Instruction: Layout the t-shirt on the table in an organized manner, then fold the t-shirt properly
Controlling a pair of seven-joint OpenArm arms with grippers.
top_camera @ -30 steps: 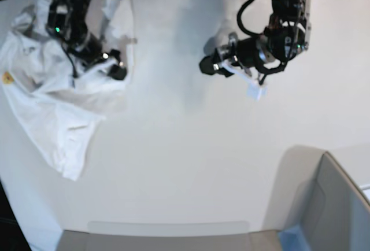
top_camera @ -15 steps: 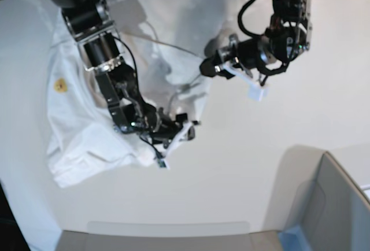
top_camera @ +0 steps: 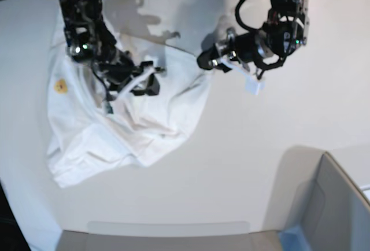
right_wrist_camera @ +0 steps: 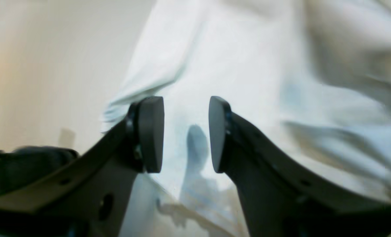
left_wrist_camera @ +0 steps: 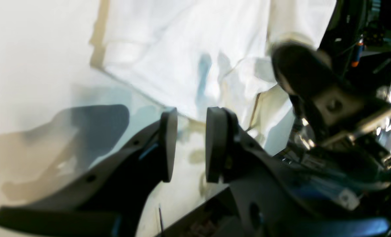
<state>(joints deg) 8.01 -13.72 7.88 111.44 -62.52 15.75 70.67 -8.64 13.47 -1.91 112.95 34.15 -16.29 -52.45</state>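
1. The shirt (top_camera: pixel 133 118) is the landmark: soft white cloth, rumpled into ridges and shallow folds, lying in a rough slanted heap on the left part of the table (top_camera: pixel 231 164), a smooth plain white top with a curved far edge.
2. A small round yellow-orange label (top_camera: pixel 60 87) sits on the shirt's left side, near its outer edge.
3. The right gripper (top_camera: pixel 151 81) hangs over the shirt's upper middle; its black jointed arm rises over the shirt's upper-left corner.
4. In the right wrist view, this gripper (right_wrist_camera: pixel 186 135) has two flat, dark, rounded pads (right_wrist_camera: pixel 152 135) standing apart with nothing between them; creased cloth (right_wrist_camera: pixel 248 65) lies beneath.
5. The left gripper (top_camera: pixel 205 61) sits at the shirt's upper-right edge, where the cloth rises to a point.
6. In the left wrist view, its (left_wrist_camera: pixel 188 148) matte black pads (left_wrist_camera: pixel 215 148) are parted by a narrow gap; whether the hem passes between them cannot be told.
7. Beyond those pads, the shirt (left_wrist_camera: pixel 188 59) shows a stitched hem and a faint blue mark through the fabric.
8. A grey box-like corner (top_camera: pixel 335 205) stands well right of the shirt, at the near edge.
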